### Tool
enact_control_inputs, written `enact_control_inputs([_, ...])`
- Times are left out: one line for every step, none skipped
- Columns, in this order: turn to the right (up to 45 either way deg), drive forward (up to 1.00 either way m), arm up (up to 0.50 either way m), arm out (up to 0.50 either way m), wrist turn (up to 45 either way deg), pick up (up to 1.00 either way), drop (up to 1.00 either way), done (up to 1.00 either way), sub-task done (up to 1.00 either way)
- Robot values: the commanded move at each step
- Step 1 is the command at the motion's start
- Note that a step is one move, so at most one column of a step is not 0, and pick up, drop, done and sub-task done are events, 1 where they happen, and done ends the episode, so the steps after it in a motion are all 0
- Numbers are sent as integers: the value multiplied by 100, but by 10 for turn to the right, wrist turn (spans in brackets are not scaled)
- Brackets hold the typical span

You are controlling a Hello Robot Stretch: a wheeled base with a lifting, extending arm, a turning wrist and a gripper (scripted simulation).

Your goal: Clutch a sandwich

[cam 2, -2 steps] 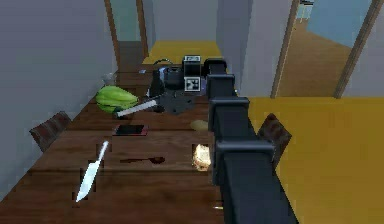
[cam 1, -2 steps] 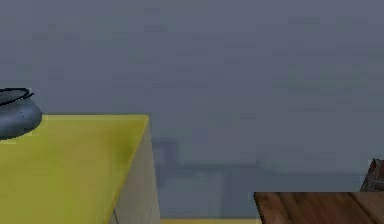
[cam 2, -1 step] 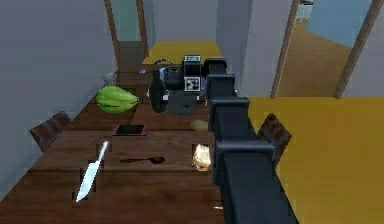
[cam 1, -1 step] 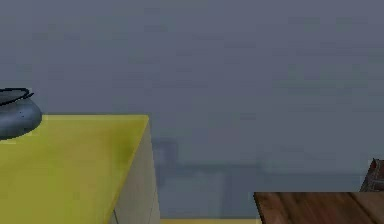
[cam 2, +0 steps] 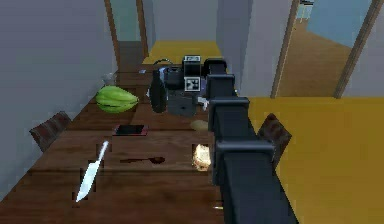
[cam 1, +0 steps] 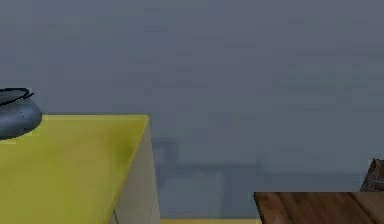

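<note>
A dark wooden table (cam 2: 60, 160) stretches up the arm side view. On it, right beside the arm's left edge, lies a small tan bread-coloured thing (cam 2: 203, 156); a smaller tan blob (cam 2: 200, 126) lies just beyond it. The arm (cam 2: 240, 170) rises from the bottom edge to two white marked squares (cam 2: 190, 75). Left of the squares the gripper (cam 2: 158, 93) hangs over the table's far part, well beyond the tan thing. The table and things on it lie behind the gripper, so I cannot tell whether it holds anything.
Also on the table are a green leafy lump (cam 2: 116, 99), a dark-screened phone (cam 2: 129, 130) with a reddish case, a knife (cam 2: 92, 170) and a spoon (cam 2: 146, 159). Chairs (cam 2: 50, 130) (cam 2: 276, 135) flank the table. A yellow counter (cam 1: 70, 165) carries a grey bowl (cam 1: 18, 115), and a table corner (cam 1: 320, 208) shows at lower right.
</note>
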Motion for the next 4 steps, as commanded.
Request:
enact_control_inputs([0,0,-30,0,0,0,0,0,0])
enact_control_inputs([0,0,0,0,0,100,0,0,0])
enact_control_inputs([0,0,10,0,0,0,0,0,0])
enact_control_inputs([0,0,0,0,0,0,0,100,0])
